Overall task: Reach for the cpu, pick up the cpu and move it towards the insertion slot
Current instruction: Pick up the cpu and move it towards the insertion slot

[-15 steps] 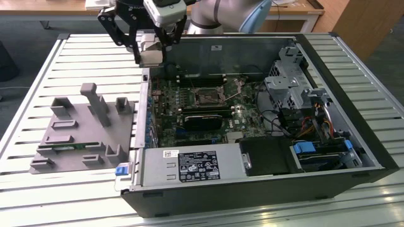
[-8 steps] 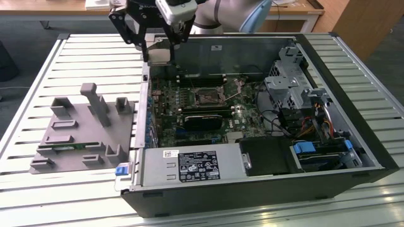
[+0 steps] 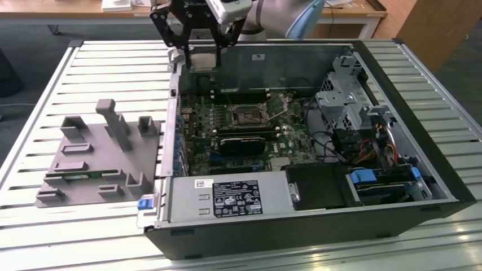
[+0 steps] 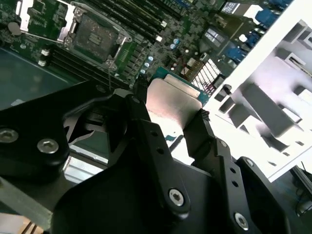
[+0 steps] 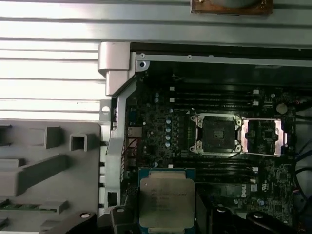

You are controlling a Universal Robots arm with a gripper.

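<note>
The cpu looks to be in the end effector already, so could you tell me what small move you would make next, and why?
Probably carry it across toward the insertion slot. The end effector is shut on the cpu, held over the case's edge in the exterior view, while the socket sits open, its frame swung aside, further in on the green board.

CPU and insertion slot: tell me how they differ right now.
The cpu is pinched in the gripper, off the board; the insertion slot is fixed in the green motherboard. The cpu's top is pale, silvery metal; the insertion slot's centre is dark, inside a shiny frame with its cover swung open. Both are roughly square.
</note>
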